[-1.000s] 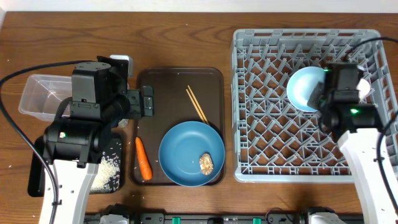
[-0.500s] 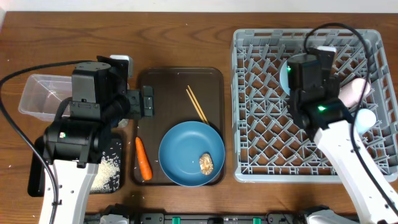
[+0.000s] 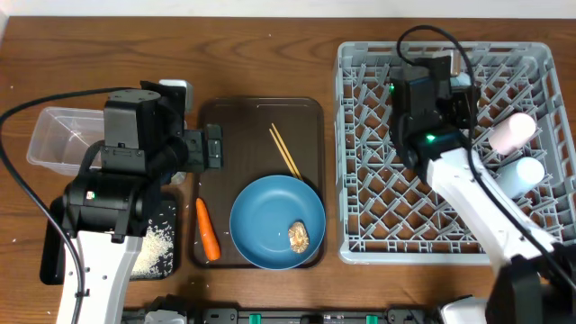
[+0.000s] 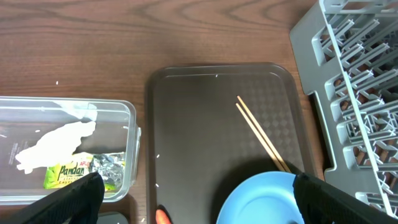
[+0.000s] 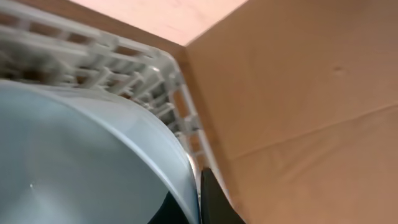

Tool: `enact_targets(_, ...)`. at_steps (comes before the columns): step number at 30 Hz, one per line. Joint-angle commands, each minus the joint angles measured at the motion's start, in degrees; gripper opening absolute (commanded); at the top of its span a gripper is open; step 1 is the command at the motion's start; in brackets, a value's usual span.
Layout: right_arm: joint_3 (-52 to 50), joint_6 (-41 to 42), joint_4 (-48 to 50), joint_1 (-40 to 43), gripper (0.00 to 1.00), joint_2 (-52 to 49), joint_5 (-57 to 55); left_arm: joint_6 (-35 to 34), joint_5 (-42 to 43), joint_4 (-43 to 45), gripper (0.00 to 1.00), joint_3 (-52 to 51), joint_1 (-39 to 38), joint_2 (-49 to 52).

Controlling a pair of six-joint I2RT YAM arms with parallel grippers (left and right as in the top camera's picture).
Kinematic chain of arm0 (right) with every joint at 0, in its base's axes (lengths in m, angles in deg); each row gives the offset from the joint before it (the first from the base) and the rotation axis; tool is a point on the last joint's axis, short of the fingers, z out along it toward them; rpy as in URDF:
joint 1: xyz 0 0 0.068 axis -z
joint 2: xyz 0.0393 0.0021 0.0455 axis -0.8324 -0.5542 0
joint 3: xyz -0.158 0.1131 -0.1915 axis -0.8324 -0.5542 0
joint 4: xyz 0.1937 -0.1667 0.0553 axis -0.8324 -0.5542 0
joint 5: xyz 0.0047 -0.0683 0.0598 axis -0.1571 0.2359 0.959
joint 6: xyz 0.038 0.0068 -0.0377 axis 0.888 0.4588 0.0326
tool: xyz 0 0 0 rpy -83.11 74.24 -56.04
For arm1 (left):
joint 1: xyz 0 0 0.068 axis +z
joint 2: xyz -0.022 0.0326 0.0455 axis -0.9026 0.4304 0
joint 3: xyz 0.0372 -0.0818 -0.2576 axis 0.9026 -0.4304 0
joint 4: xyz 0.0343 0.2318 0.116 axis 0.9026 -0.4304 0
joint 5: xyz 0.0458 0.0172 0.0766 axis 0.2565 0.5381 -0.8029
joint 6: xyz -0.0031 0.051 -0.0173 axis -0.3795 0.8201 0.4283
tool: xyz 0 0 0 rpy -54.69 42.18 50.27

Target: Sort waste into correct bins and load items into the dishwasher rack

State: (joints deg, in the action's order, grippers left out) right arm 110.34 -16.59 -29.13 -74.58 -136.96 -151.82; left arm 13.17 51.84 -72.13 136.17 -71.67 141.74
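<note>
My right gripper [image 5: 194,202] is shut on the rim of the small pale blue bowl [image 5: 81,155], one finger on each side, over the grey dishwasher rack [image 3: 378,193]. In the overhead view that arm [image 3: 425,108] hides the bowl. A pink cup [image 3: 510,132] and a pale blue cup [image 3: 522,173] lie in the rack. My left gripper [image 4: 199,211] stands open above the brown serving tray [image 4: 205,124]. On that tray are the dark blue plate [image 3: 274,220] with a brown lump [image 3: 299,236], the chopsticks [image 3: 285,151] and the carrot [image 3: 208,229].
The clear tub [image 4: 127,109] at the left holds a white napkin [image 4: 56,140] and a green-yellow wrapper [image 4: 68,174]. The black tray [image 3: 157,247] below it carries rice grains. The rack's near corner [image 4: 354,93] sits just right of the serving tray.
My right arm has swung toward the back of the rack with the bowl, which now stands on edge. Both cups have come into sight. The left arm has not moved.
</note>
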Motion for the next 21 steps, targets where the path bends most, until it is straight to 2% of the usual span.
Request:
enact_targets(1,1.03,-7.82,2.29,-0.20,0.01,-2.34,-8.57,-0.26,0.57,-0.13,0.98,1.20,0.35,0.09)
enact_targets(14,1.01,-9.05,7.13,-0.59,0.01,-9.51,-14.16,-0.26,0.57,-0.13,0.98,1.20,0.35,0.09)
enact_targets(21,1.01,-8.83,8.50,-1.38,0.01,-12.85,-13.62,-0.26,0.57,-0.13,0.98,1.20,0.35,0.09)
